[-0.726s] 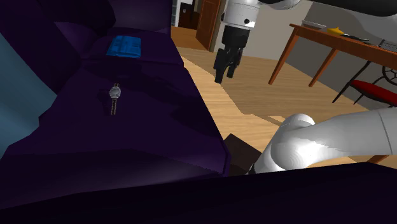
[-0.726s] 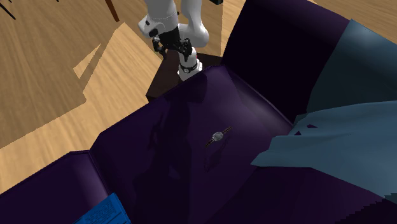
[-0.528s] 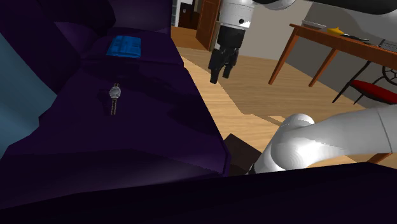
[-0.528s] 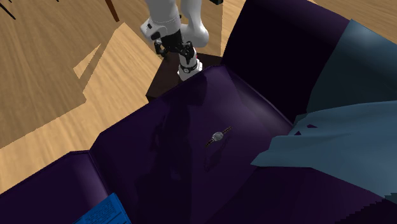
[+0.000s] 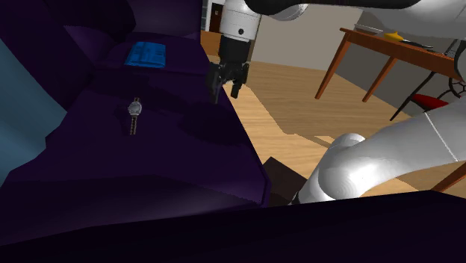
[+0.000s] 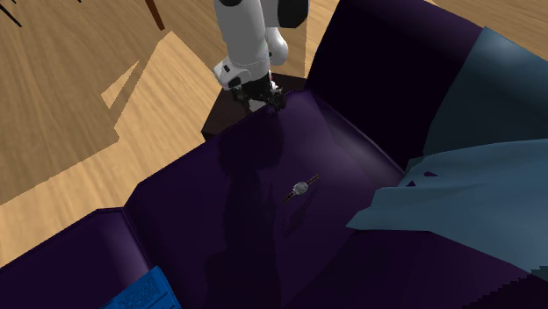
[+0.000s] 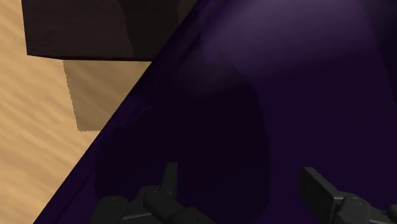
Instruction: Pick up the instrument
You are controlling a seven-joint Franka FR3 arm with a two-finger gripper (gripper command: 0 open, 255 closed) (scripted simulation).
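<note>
Judging by how things lie, the pick-up is at its approach stage: nothing is grasped and nothing is lifted. The white arm [image 5: 388, 153] reaches from its dark stand [image 6: 224, 114] toward the sofa [image 5: 172, 149], a deep purple one whose broad seat is the work surface. The hand [image 5: 226, 90] hangs above the seat's front edge, where cushion meets floor, with its jaws spread wide and nothing between them; the wrist view confirms this, showing the hand [image 7: 240, 175] over bare purple upholstery.

The instrument, a small silvery wristwatch [image 5: 134, 112], lies flat mid-seat with its strap stretched out. In the shoulder view it sits well to the left of the hand. In the second exterior view the wristwatch [image 6: 301, 187] is nearer the camera than the hand [image 6: 263, 101].

What remains, as I read it, is nearly everything: carrying the hand across over the watch, lowering, closing and raising.

A wooden floor [image 5: 299, 97] runs along the sofa's front. A blue-grey cloth [image 6: 474, 193] drapes the sofa close to the watch without touching it. At the shoulder view's far right stands a wooden desk [image 5: 334, 71], with a red chair seat [image 5: 440, 106] under it. A flat blue thing [image 5: 145, 54] lies on the sofa's far end, well apart from the watch.
</note>
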